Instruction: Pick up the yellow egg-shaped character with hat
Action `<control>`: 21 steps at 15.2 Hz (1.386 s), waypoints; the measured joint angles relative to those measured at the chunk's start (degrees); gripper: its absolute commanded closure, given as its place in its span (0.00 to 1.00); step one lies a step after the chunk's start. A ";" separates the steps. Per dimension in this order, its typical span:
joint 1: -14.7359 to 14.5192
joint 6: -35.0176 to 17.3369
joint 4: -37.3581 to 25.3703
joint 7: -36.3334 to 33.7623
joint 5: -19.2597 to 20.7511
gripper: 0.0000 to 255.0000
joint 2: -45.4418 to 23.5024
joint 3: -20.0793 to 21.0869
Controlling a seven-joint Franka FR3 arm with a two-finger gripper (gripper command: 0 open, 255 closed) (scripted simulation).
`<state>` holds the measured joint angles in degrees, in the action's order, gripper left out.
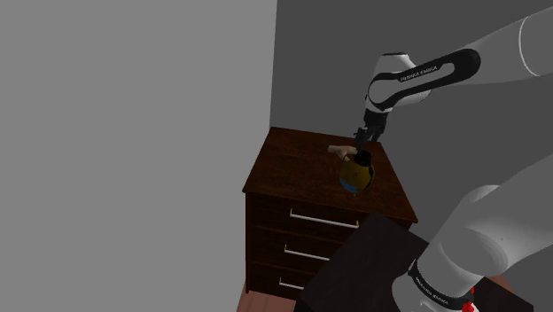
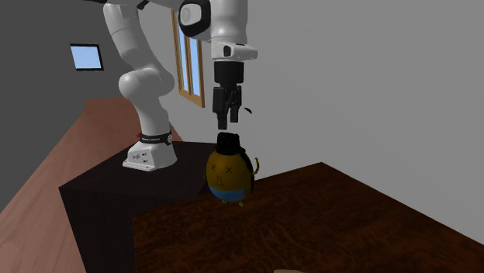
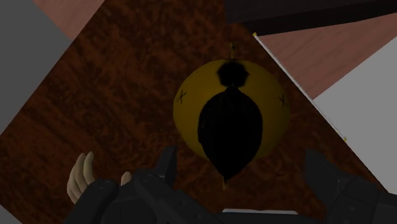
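The yellow egg-shaped character point(image 1: 356, 174) stands upright on the dark wooden dresser top point(image 1: 292, 168), near the edge closest to the stand. It wears a black hat point(image 2: 229, 143) and blue trousers, and has x-shaped eyes. My gripper point(image 2: 227, 122) hangs straight above the hat, a short gap clear of it. In the wrist view the egg's yellow body point(image 3: 191, 108) lies under the black hat point(image 3: 230, 127), centred ahead of the gripper point(image 3: 242, 159). The two fingers stand wide apart and touch nothing.
A small beige hand-shaped object point(image 1: 339, 152) lies on the dresser just beyond the egg, and appears beside one finger point(image 3: 83, 175). The dresser has several drawers point(image 1: 310, 220). The dark stand point(image 1: 354, 266) adjoins it. A grey wall point(image 1: 133, 133) rises at the shoulder view's left.
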<state>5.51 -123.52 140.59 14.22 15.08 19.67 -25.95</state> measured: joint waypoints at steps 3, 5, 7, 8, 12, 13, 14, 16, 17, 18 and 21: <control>-0.10 -3.02 0.91 0.37 -0.26 0.00 -2.18 -0.79; -0.08 -4.73 1.79 0.47 -0.27 0.00 -3.03 -1.13; -0.16 -6.84 2.63 0.66 -0.47 0.00 -4.35 -1.56; -0.15 -7.37 2.92 0.68 -0.47 0.00 -4.60 -1.65; -0.20 -7.91 3.04 0.67 -0.55 1.00 -4.91 -1.71; -0.20 -7.92 3.04 0.67 -0.55 1.00 -4.90 -1.71; -0.20 -7.93 3.05 0.66 -0.55 1.00 -4.89 -1.71; -0.21 -7.93 3.04 0.65 -0.56 1.00 -4.90 -1.70; -0.21 -7.92 3.04 0.65 -0.55 1.00 -4.90 -1.70; -0.20 -7.92 3.06 0.64 -0.54 1.00 -4.88 -1.70; -0.16 -6.89 2.80 0.53 -0.42 1.00 -4.26 -1.50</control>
<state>5.35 -130.40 143.39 14.75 14.66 15.41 -27.45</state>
